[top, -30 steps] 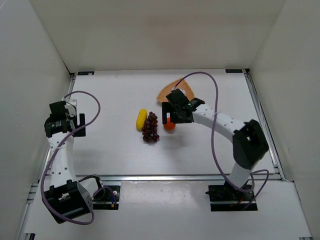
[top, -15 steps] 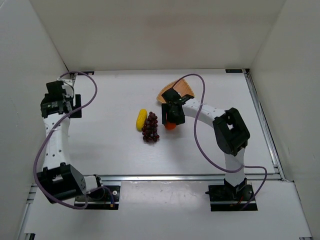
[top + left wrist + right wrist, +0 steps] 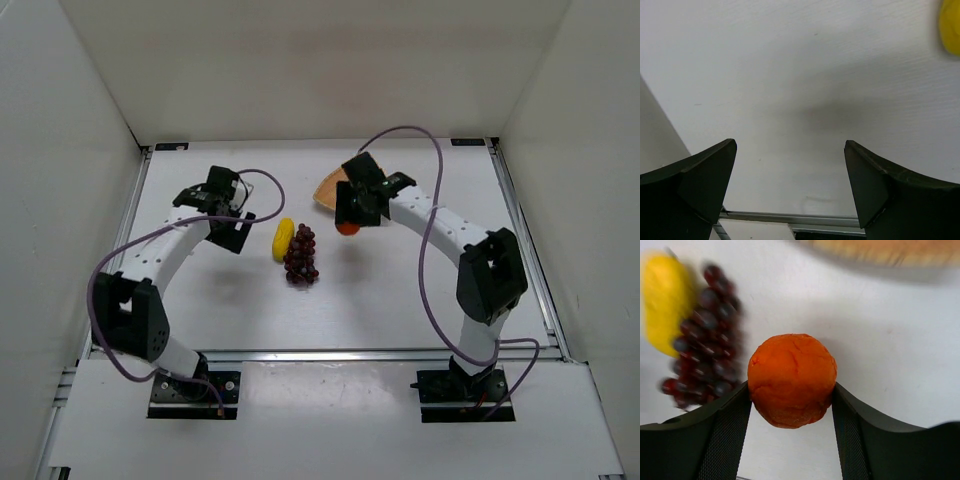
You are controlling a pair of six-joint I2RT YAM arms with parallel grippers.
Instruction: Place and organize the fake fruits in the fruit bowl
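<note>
The orange (image 3: 791, 380) has been clamped by the right gripper (image 3: 349, 220) and carried to the near edge of the fruit bowl (image 3: 330, 187), so a first placement is judged close. The left gripper (image 3: 790, 160), wide and empty, has been swung in beside the banana (image 3: 283, 239). One banana, one grape bunch (image 3: 300, 256), one orange and one fruit bowl are counted.

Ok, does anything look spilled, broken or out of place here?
Nothing stands out. The orange sits between the right gripper's fingers; the banana and grapes lie side by side on the table, not yet in the bowl.

Three fake fruits (image 3: 300, 255), one fruit bowl (image 3: 326, 189)
</note>
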